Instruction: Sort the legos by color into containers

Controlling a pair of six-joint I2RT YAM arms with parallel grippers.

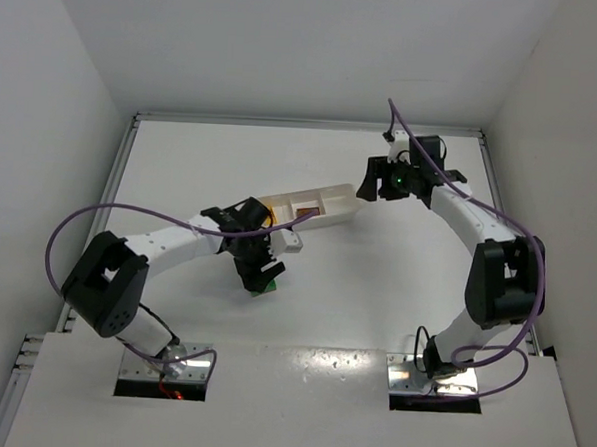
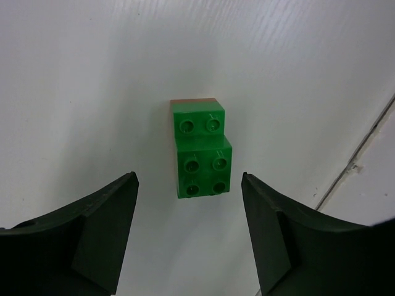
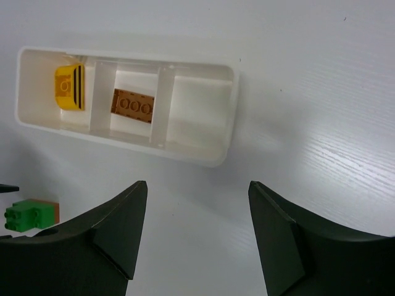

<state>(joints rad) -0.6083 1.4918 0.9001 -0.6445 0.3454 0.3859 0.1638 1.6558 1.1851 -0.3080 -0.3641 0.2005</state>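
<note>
Overhead: left pincer (image 1: 262, 280) hovers above a green lego (image 1: 268, 287) on the near side of the white tray (image 1: 334, 214); right pincer (image 1: 365, 180) faces its right end. Left wrist: jaws apart, lego loose on tabletop (image 2: 92, 74). Right wrist: jaws apart; yellow lego (image 3: 70, 86) in left compartment, brown lego (image 3: 133, 106) in middle.

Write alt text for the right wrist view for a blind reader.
A white three-compartment tray lies on the table: a yellow brick in the image-left compartment, a brown brick in the middle, the third empty. The right gripper, open, frames the foreground, and a green brick sits at the lower left edge.
</note>
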